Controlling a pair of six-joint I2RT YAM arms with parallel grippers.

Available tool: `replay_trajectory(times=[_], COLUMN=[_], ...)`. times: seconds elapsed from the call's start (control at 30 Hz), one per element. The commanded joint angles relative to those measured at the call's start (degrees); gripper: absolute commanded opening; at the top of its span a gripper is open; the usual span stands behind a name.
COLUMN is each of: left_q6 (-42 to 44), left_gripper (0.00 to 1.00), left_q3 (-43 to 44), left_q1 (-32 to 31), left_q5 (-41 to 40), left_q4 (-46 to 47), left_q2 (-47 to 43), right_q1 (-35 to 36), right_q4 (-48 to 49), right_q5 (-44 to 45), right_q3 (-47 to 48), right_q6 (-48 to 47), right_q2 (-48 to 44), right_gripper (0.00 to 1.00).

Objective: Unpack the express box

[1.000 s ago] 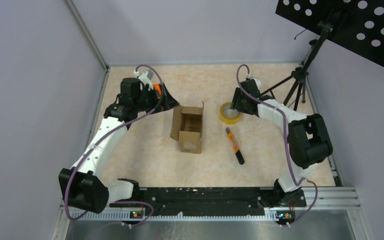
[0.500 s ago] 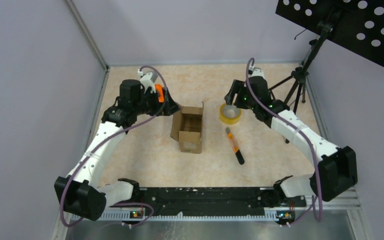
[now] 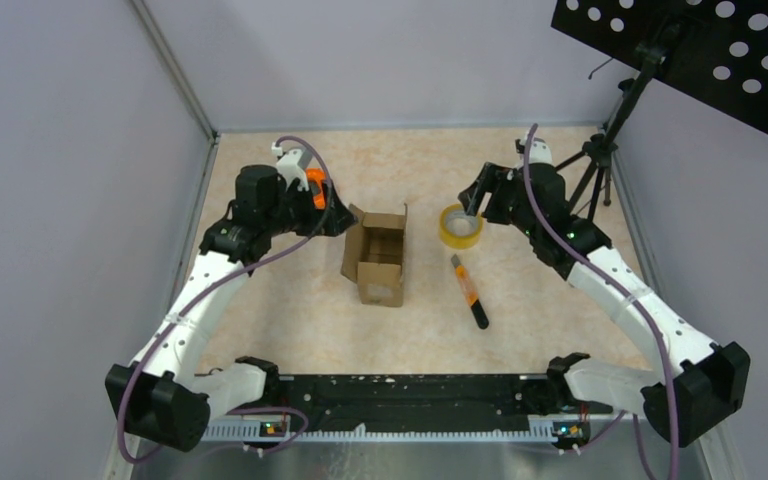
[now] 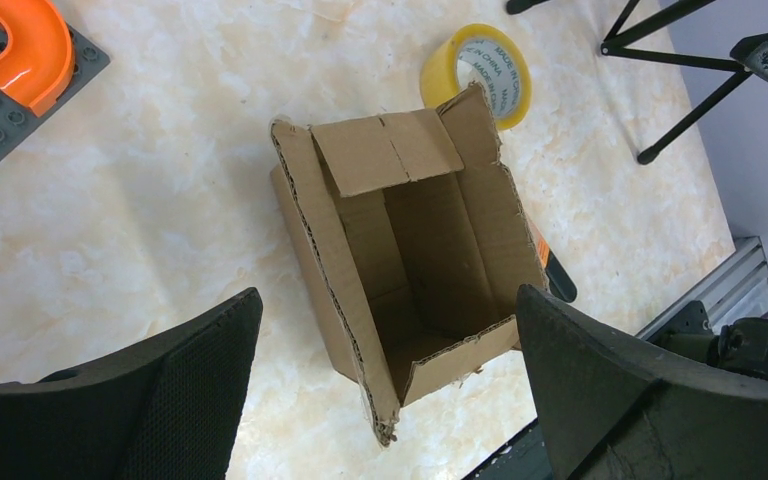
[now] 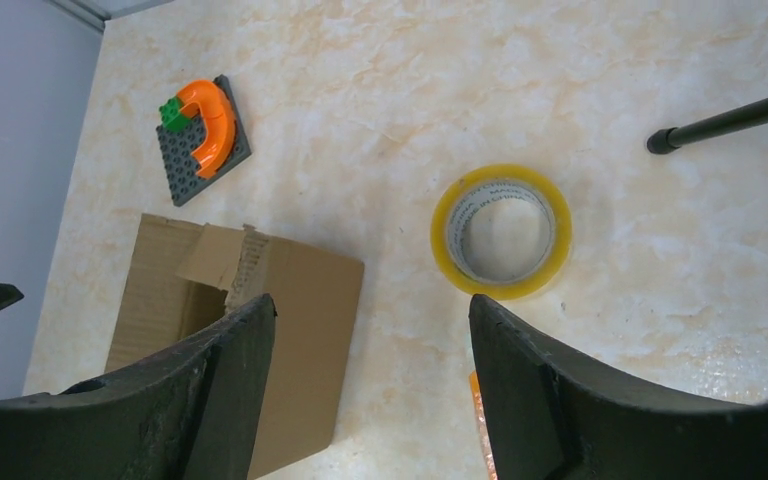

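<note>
The left gripper [image 4: 388,298] hangs spread wide and holds nothing, its two fingers [image 4: 160,400] standing on either side of the box [image 4: 410,290] as seen from its wrist camera. From above it sits just beside the box's left flap, apart from the cardboard as far as I can tell. The box lies near the middle of the table [image 3: 290,310], flaps folded out and top open. Its inside looks bare, though the deepest corner is in shadow, so something small could hide there.

The right gripper [image 5: 372,305] is also wide and holds nothing, hovering near the tape roll [image 5: 501,231] just right of the box. A grey toy plate [image 5: 203,125] with an orange arch lies out on the table toward the far left corner, apart from the box. A cutter [image 3: 469,291] lies right of the box.

I judge the unpacking nearly done. The next move calls for checking the box for leftovers, then drawing both arms back.
</note>
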Motion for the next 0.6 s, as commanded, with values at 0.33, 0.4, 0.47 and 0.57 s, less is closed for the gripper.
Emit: replay_trajectory(times=[0.33,0.4,0.47,0.57], left_q6=[2.09,2.09,2.16,2.35], left_gripper=[0.98,0.98,0.98,0.98], left_q3=[-0.59,-0.66,-0.72,-0.74], left_q1=[-0.07,-0.10,-0.11,-0.10], left_q5=[-1.09,-1.12,-1.20,-1.57], left_q4=[2.13,2.17,2.15,2.08], left_q2=[-2.96,-3.14,-3.32,-3.46], right_q1=[0.36,0.36,0.36,0.36], right_q4=[0.78,0.89,1.02,1.28], right_q5=[-1.23,-1.27,-1.60,-1.90], right_q3=[-0.34,-0.47,-0.35,-0.30], right_q6=[-0.79,-0.82,-0.77,-0.53], right_q2=[-3.05,-3.22,-3.16,-3.25], right_gripper=[0.70,0.70,0.70,0.70])
